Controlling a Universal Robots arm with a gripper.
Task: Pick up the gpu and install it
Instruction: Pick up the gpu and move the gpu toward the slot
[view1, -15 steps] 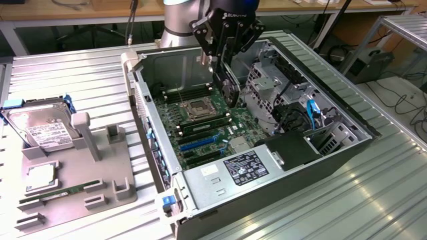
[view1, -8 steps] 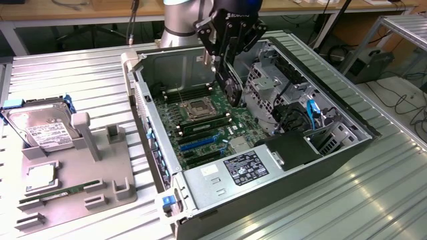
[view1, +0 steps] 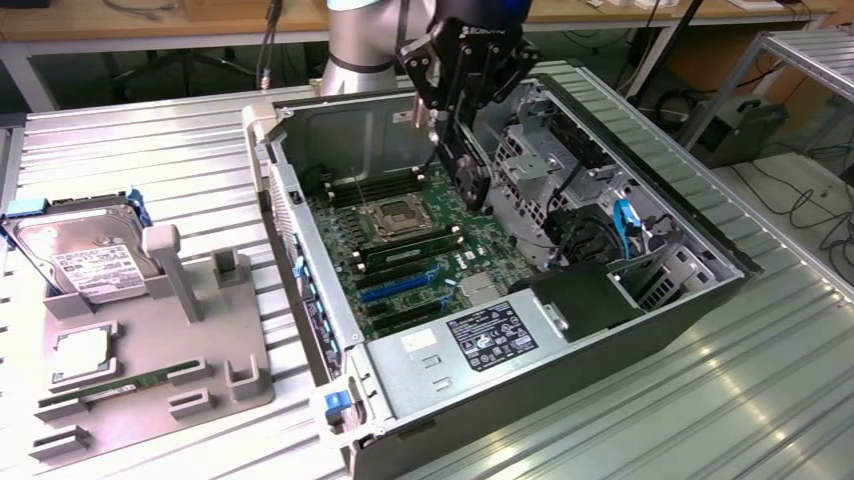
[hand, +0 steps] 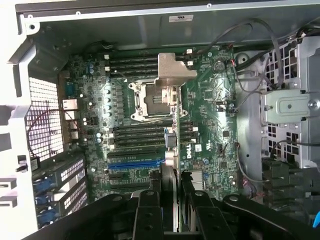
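My gripper (view1: 461, 125) hangs over the open computer case (view1: 310, 300) and is shut on the gpu (view1: 469, 178), which hangs upright below the fingers, above the motherboard (view1: 400, 255). In the wrist view the gpu (hand: 171, 150) appears edge-on between the two black fingers (hand: 150, 212) of the gripper (hand: 172, 200). Its silver end bracket (hand: 175, 70) points toward the far side wall of the case, over the CPU socket (hand: 150, 100). The card sits above the board, to one side of the blue expansion slot (hand: 135, 163); it is not touching any slot.
Left of the case, a grey fixture plate (view1: 200, 350) carries a silver hard drive (view1: 87, 255), a CPU (view1: 83, 352) and a green RAM stick (view1: 107, 390). Inside the case are the power supply (view1: 487, 335), a drive cage (view1: 534, 160) and loose cables (view1: 621, 225).
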